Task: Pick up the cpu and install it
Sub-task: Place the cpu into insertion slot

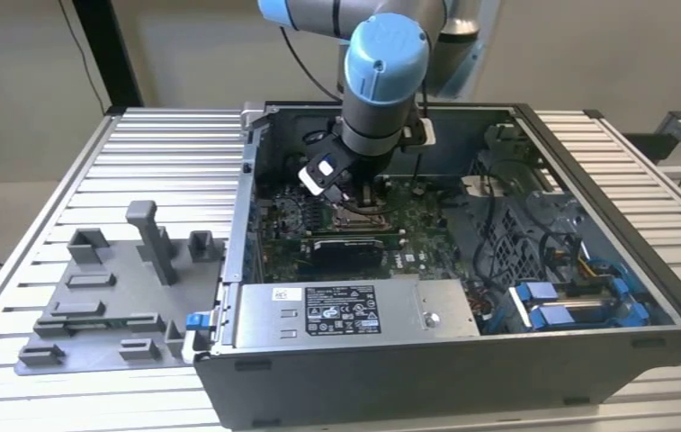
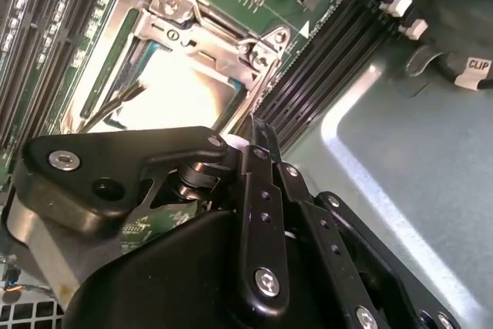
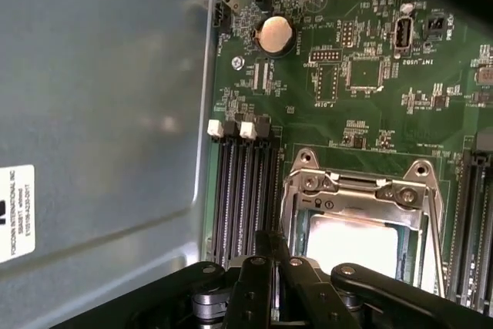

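The arm (image 1: 382,81) was seen angled down into the open computer case (image 1: 436,382), which was laid flat, open side up, on a slatted table (image 1: 172,153). The gripper (image 1: 362,202) was held low over the motherboard (image 1: 425,207), approx. mid-board, directly above the socket frame (image 3: 362,188). The cpu (image 3: 350,246) was found lying flat inside that frame, pale silver top up and glaring w/ reflected light. It was bordered by the frame's metal on the sides that could be seen. In the first wrist view the fingers (image 3: 260,260) were seen close together, w/ nothing clamped btwn them. Their tips hung just at the frame's near edge, and contact w/ the cpu couldn't be judged. Black memory slots (image 3: 243,190) were noted just beside the frame, and a coin cell (image 3: 275,35) farther off on the board. In the exterior view a silver PSU box (image 1: 353,310) was seen along the case's front wall, w/ blue drive brackets (image 1: 568,301) toward the exterior view's right. Grey fixture blocks (image 1: 124,297) were set on the table at the exterior view's left, well apart from the gripper.
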Robot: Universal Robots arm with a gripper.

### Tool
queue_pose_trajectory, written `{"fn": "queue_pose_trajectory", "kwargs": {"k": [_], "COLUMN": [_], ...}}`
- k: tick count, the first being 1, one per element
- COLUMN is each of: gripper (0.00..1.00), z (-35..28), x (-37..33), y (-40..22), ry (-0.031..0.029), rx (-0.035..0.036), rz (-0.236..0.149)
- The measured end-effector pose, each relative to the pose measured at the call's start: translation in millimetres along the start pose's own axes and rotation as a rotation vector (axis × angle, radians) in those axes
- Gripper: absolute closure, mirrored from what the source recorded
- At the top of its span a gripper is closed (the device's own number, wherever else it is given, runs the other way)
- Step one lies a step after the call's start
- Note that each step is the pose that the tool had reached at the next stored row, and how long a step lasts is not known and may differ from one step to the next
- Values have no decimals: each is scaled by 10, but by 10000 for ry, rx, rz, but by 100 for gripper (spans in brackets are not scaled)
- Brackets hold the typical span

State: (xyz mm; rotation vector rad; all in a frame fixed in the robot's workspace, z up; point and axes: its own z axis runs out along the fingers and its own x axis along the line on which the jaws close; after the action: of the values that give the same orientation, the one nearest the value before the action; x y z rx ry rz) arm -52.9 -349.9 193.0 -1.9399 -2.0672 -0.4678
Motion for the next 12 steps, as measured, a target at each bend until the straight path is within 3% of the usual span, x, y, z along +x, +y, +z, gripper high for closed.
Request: {"fn": "queue_pose_trajectory", "kwargs": {"k": [12], "gripper": [100], "z": [42], "x": [-22], "y": [49], "ry": [0], "rx": [2], "rz": [3]}}
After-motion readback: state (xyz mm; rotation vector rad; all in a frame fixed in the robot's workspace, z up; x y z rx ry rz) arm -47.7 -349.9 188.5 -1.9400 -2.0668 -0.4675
